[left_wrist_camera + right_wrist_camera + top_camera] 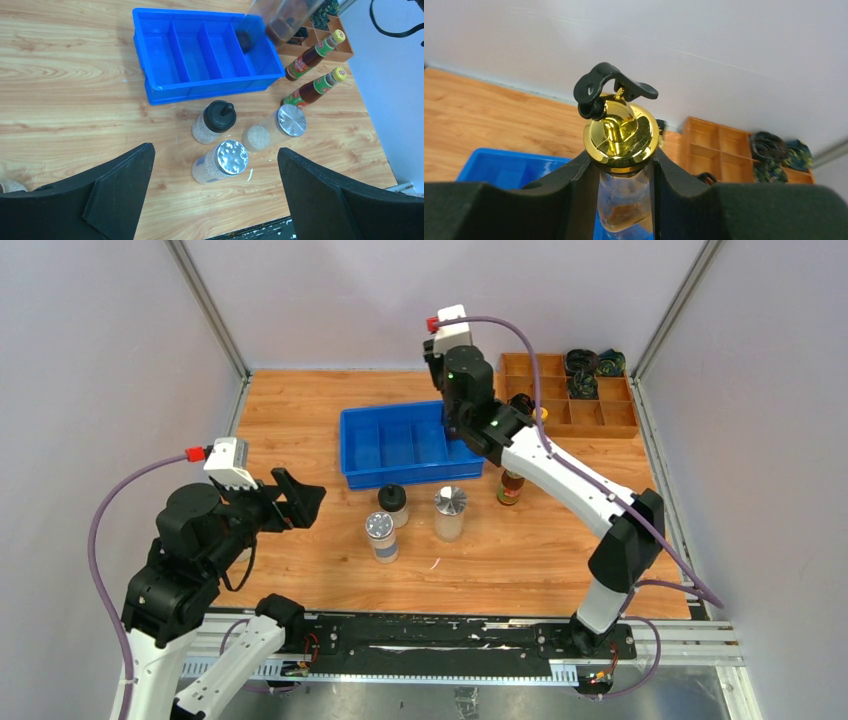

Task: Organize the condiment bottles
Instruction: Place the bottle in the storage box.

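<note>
**Ana:** What has the right tool got?

**Ben:** It's clamped on the neck of a tall clear glass cruet, the one with a shiny gold cap and a black spout lever. There's a finger on either side, just under the cap. Some brownish liquid shows through the glass.

**Ana:** Where is the cruet?

**Ben:** It's upright over the right-end compartment of the blue plastic divided bin. I can't tell whether its base touches the bin floor.

**Ana:** And the left tool?

**Ben:** It hangs above the near left of the wooden desk, fingers wide apart, holding nothing.

**Ana:** The other bottles?

**Ben:** They're standing on the desk in front of the bin. A black-capped jar is near the bin's front wall. A clear shaker with a silver lid is just beside it on the near side, and a second silver-lidded shaker is to their right. A dark sauce bottle with a yellow cap and red label stands off the bin's front right corner. A second sauce bottle stands farther back, between the bin and the brown wooden compartment tray.

**Ana:** Is anything in that tray?

**Ben:** Dark coiled round items lie in its back compartments.
</note>
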Robot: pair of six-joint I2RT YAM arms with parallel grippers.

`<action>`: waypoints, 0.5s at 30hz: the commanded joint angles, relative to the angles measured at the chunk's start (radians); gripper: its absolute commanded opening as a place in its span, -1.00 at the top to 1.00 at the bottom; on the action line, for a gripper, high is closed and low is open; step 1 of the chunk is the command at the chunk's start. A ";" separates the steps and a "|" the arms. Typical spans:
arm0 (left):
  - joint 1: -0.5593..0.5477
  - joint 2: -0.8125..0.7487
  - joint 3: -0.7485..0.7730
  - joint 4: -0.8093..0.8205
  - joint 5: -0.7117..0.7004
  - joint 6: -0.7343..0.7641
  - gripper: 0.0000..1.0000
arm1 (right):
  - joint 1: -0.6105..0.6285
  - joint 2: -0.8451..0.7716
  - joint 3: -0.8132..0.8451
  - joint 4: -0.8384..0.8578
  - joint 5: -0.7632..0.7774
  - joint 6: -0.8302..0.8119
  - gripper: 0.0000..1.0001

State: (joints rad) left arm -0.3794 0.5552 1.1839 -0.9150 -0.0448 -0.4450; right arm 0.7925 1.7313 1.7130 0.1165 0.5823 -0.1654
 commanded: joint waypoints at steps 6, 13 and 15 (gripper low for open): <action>-0.006 0.033 0.012 0.002 0.025 0.012 -1.00 | -0.097 -0.120 -0.151 0.127 0.054 0.134 0.97; -0.006 0.056 0.023 0.002 0.023 0.017 -1.00 | -0.110 -0.095 -0.174 0.143 0.016 0.195 0.99; -0.006 0.059 0.025 0.002 0.020 0.018 -1.00 | -0.110 -0.084 -0.176 0.146 0.019 0.210 0.99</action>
State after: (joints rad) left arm -0.3790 0.6006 1.1839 -0.9146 -0.0338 -0.4438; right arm 0.6903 1.6489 1.5246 0.1528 0.6037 -0.0193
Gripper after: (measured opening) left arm 0.999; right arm 0.396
